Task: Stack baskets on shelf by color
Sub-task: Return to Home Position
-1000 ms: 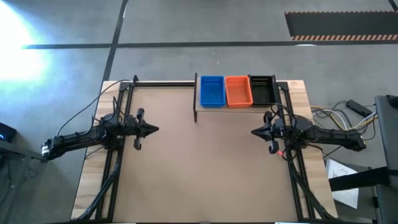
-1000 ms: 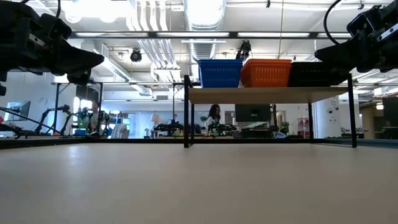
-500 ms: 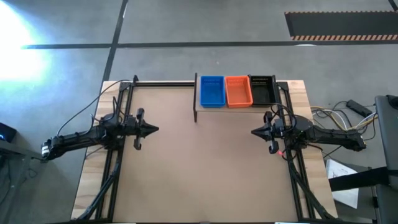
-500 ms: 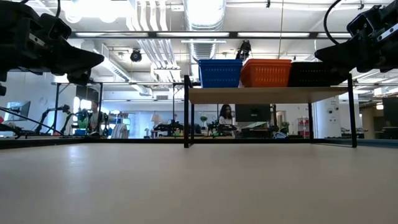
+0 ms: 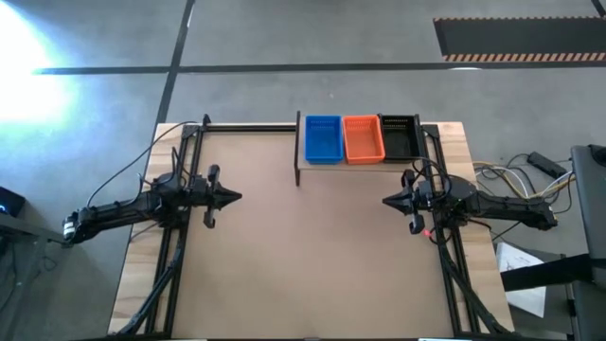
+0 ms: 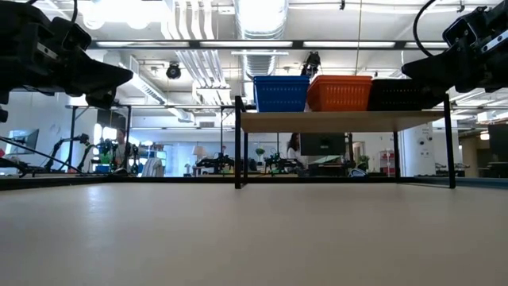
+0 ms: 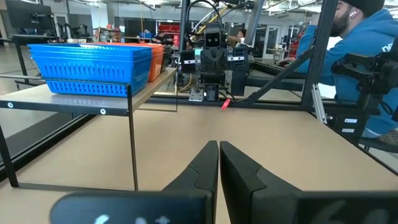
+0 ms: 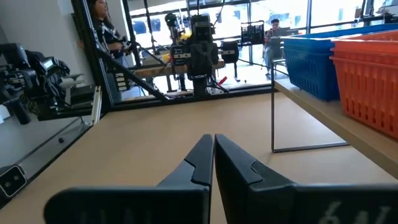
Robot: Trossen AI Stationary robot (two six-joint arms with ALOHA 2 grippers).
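Holding unchanged: left gripper (image 5: 237, 197), right gripper (image 5: 386, 201) clenched, empty; blue perforated plastic baskets (image 5: 323, 138), orange baskets (image 5: 363, 138), black baskets (image 5: 399, 137) on light-wood shelf (image 6: 341, 121); task likely done.

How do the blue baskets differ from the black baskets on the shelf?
Colour: the blue baskets are bright blue, the black baskets dark. Place: the blue baskets sit at the shelf end nearer the left gripper, the black baskets at the end by the right gripper. Both stand upright on the shelf, flanking the orange baskets.
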